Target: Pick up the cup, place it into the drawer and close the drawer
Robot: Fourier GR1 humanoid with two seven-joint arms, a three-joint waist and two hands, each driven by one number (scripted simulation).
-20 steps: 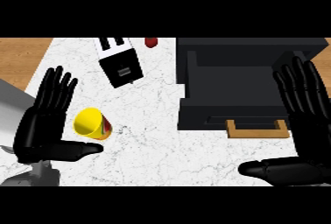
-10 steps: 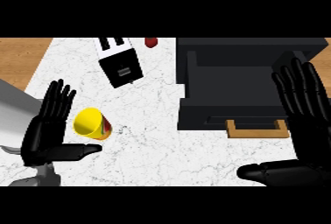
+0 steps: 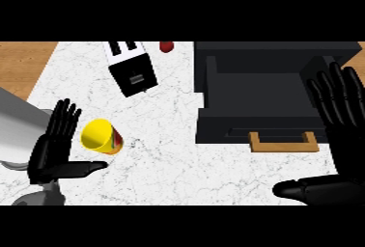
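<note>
One view, from my head, looks down on the white marbled counter (image 3: 178, 159). My black open drawer (image 3: 257, 103) with its tan wooden handle (image 3: 283, 143) holds nothing I can see. A yellow cup (image 3: 100, 136) stands upright on the counter, well apart from the drawer. Beyond it sit a black-and-white toaster (image 3: 132, 67) and a small red object (image 3: 166, 46). My left hand (image 3: 55, 149) stands just beside the cup, fingers straight, holding nothing. My right hand (image 3: 335, 140) is spread wide near the handle.
</note>
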